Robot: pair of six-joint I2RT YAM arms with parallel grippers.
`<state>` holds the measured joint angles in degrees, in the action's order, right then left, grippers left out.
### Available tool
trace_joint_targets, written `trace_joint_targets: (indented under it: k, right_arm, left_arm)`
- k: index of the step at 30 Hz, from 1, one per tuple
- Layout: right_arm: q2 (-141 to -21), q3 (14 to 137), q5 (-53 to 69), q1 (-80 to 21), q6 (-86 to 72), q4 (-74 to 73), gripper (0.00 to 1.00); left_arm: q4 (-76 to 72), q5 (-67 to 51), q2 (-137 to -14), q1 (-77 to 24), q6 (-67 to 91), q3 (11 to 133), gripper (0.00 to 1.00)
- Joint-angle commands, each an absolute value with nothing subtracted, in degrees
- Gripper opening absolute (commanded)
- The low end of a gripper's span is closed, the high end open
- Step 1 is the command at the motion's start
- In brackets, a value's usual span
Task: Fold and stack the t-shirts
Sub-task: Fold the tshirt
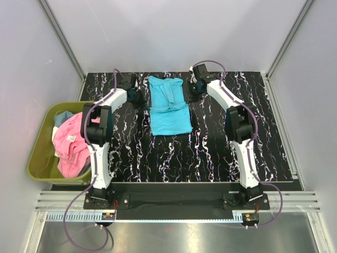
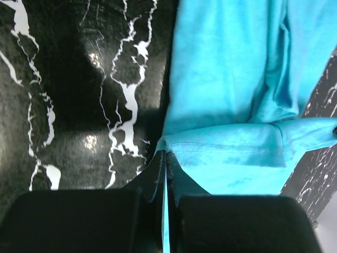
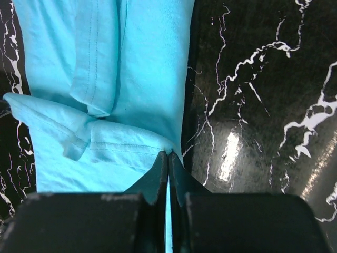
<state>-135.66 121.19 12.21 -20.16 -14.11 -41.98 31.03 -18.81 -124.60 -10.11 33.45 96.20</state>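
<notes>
Just off the left side of the bench (image 1: 210, 158), an olive-green bin (image 1: 36, 158) is holding the waiting laundry: a pink t-shirt (image 1: 71, 147) is lying crumpled on top and a light blue t-shirt (image 1: 63, 117) is showing behind it.

Moving right, the left pincer (image 2: 166, 154) is reaching out to the far middle of the bench, its jaws pressed together on the corner of a stitched edge of the turquoise t-shirt (image 1: 168, 110). The shirt is lying flat between the two arms with its sleeves tucked inward and a fold line running across it.

On the far side of the cloth, the right pincer (image 3: 168, 154) is mirroring its partner, clamped tight on the opposite corner of the same stitched edge.

The fabric is looking thin, light and limp, so it will likely be sagging in the middle whenever it is lifted. It probably handles best when it is taken at both corners together and held taut. Jaws this narrow could be letting a single layer slide out, so biting well in past the seam seems the safer hold.
</notes>
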Motion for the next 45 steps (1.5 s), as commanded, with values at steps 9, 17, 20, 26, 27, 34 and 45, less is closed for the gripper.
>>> trace_joint_targets:
  k: [9,17,20,26,27,34,45]
  right_arm:
    - [-140.01,134.39,13.71,-18.55,-14.32,-44.91,0.29]
    - [-128.86,118.41,13.18,-18.37,-15.82,-40.96,0.17]
    - [-125.78,111.9,15.02,-18.46,-16.26,-37.1,0.07]
    - [-125.86,104.5,19.86,-18.72,-20.04,-28.31,0.01]
    - [-126.38,104.07,20.21,-18.89,-20.3,-26.91,0.0]
    - [-129.37,106.78,19.42,-19.16,-21.36,-26.28,0.0]
    - [-129.82,108.72,18.28,-19.16,-21.01,-28.56,0.0]
  left_arm:
    - [30.42,-18.46,-121.66,-8.0,32.7,101.79,0.44]
    - [25.76,-17.84,-111.1,-14.23,30.41,86.87,0.32]
    - [24.87,-15.83,-110.82,-16.6,29.8,84.91,0.18]
    - [23.99,-14.16,-116.0,-17.93,29.71,87.53,0.0]
    - [24.6,-13.72,-116.71,-18.02,29.27,88.24,0.0]
    - [27.24,-10.73,-122.34,-18.02,27.86,95.17,0.0]
    - [26.63,-6.06,-123.83,-17.93,27.16,98.43,0.01]
